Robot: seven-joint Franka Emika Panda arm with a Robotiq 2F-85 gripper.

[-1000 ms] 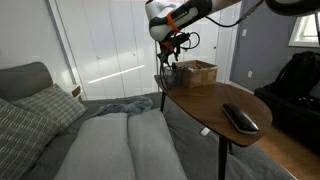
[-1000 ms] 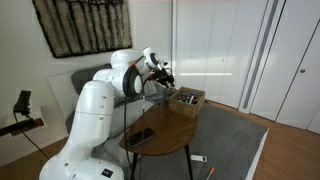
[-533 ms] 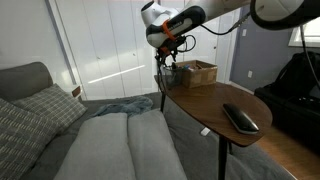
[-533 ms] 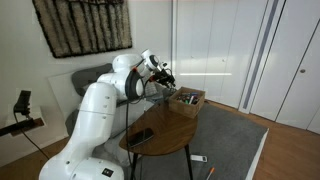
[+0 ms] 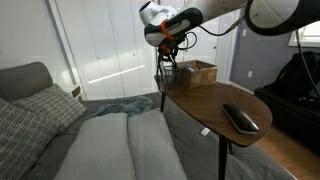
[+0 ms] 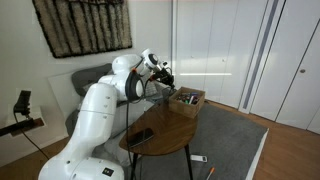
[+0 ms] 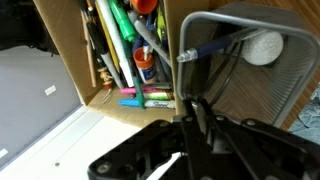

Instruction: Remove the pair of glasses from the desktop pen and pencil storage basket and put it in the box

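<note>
The dark gripper (image 7: 198, 112) hangs where the grey wire-mesh basket (image 7: 268, 80) stands beside the light brown low-walled box (image 7: 75, 70), apparently placed for a short carry across, though whether it pinches anything cannot be told.

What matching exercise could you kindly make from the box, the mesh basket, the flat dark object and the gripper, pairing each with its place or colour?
Things:
1. box
2. mesh basket
3. flat dark object
4. gripper

Descriptions:
A. lies on the table, at the end far from the box
B. grey wire, beside the box in the wrist view
C. light brown, holding pens and markers
D. hangs over the box end of the table

Pairs: 1-C, 2-B, 3-A, 4-D
</note>
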